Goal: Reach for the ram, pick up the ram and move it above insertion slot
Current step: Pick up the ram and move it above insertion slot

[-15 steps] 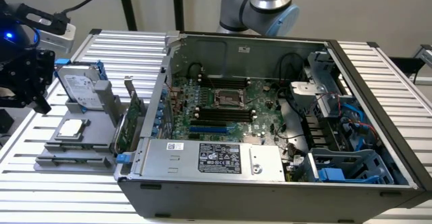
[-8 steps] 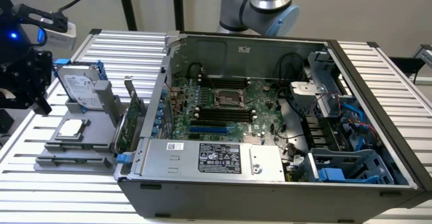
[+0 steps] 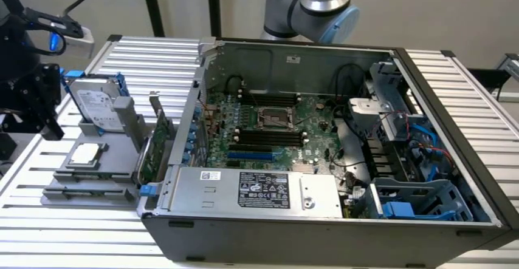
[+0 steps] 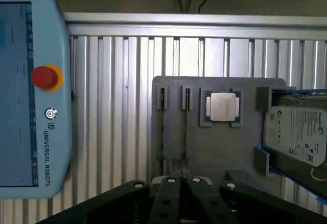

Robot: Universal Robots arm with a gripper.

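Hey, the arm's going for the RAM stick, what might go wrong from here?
1. Two thin boards stand edge-on in neighbouring slots of the gray holder, right by the gripper; it may take the wrong one.
2. The CPU and hard drive sit close beside those slots and could get knocked.
3. The case wall stands between holder and motherboard; a low carry might clip it.

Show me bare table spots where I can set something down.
Free: table slats in front of the grey holder, and the strip between holder and control pendant. Crowded: the holder, with hard drive and processor chip, and the open computer case.
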